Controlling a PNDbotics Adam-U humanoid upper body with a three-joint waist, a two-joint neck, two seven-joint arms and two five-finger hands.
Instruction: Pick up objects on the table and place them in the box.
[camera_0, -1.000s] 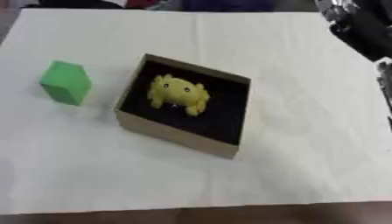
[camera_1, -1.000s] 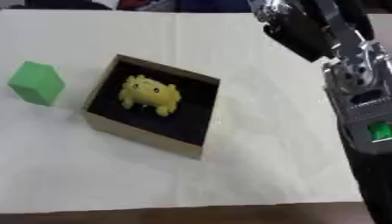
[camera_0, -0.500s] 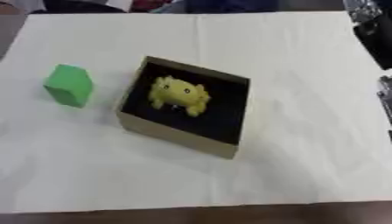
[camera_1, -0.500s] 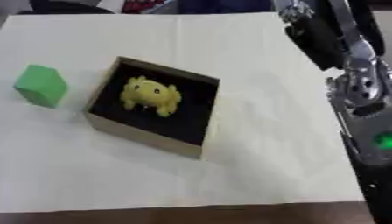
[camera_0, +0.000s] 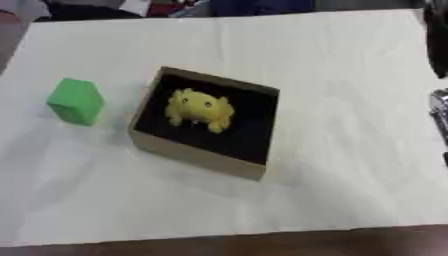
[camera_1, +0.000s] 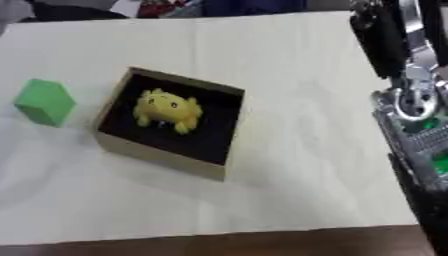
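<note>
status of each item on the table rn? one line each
box: open top, on the table, dark inside.
yellow toy: already in the box, upright, nothing touching it.
green block: on the table left of the box, apart from it, not yet picked up.
right arm: at the right edge, away from the box; its hand visible.

right arm (camera_1: 411, 100): cut off at right edge | robot hand: seen at right edge

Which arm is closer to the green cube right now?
Left, by default. The right arm stands at the table's right edge, far across the box from the green cube. The left arm shows in neither view.
</note>
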